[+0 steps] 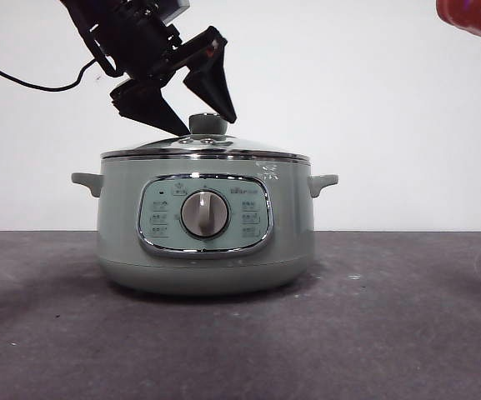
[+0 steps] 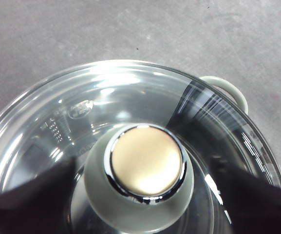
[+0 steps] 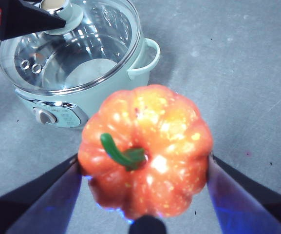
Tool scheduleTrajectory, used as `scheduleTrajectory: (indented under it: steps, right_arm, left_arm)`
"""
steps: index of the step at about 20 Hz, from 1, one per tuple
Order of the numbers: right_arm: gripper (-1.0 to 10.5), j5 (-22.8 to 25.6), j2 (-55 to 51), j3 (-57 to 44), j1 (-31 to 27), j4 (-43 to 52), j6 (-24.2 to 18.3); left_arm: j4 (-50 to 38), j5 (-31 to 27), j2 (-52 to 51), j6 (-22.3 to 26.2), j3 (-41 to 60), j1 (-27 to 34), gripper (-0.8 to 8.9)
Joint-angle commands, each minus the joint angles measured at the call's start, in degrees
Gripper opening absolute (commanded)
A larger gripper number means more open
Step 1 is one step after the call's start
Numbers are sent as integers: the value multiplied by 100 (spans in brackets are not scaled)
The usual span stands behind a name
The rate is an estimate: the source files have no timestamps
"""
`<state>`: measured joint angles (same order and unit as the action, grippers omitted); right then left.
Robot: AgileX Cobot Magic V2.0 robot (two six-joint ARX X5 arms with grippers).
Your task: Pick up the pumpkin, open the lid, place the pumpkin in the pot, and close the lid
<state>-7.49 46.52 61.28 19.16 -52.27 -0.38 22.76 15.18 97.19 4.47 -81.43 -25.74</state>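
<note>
The pumpkin (image 3: 147,151) is a small orange-red ribbed toy with pale yellow mottling across its lobes and a curved green stem (image 3: 118,152) bending out of the dimple at its crown. In the right wrist view it fills the lower middle of the frame, clamped between the two black jaws of the right gripper (image 3: 145,170), one jaw pressed against each flank, so it hangs in the air clear of the grey table (image 3: 237,63). In the front view only a red sliver of it (image 1: 473,17) shows at the upper right corner, high above and well to the right of the pot (image 1: 205,225). The pot is a large sage-green electric cooker with two small side handles, a chrome-framed control panel (image 1: 205,214) and a round silver dial (image 1: 204,214); it stands at the centre of the front view on the dark tabletop (image 1: 390,333). The lid (image 1: 205,150), domed glass with a chrome rim, sits closed on the pot, its sage-green knob (image 1: 208,124) rising at the top. The left gripper (image 1: 198,112) comes down from the upper left of the front view with its jaws spread apart, one tip on each side of the knob and level with it, not yet closed on it. The left wrist view looks straight down on the knob's chrome-ringed cap (image 2: 146,161) with a dark jaw at either lower corner.
</note>
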Motion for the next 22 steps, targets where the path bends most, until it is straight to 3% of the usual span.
scheduleTrajectory:
  steps: [1, 4, 6, 14, 22]
  right_arm:
    - [-12, -4, -2, -2, 9, 42, 52]
    - [-13, -2, -2, -2, 9, 42, 52]
    - [-12, -4, -2, -2, 9, 39, 52]
    - [-12, -4, 0, -2, 9, 103, 52]
    - [-13, -199, 326, -2, 9, 173, 50]
  left_arm:
    - [0, -2, 37, 7, -4, -48, 284]
    - [-39, -7, 37, 7, -4, -61, 63]
    - [-70, -13, 37, 7, -4, -61, -13]
    - [-55, -9, -103, 7, -11, -57, -8]
    - [111, -11, -1102, 4, -37, -44, -8]
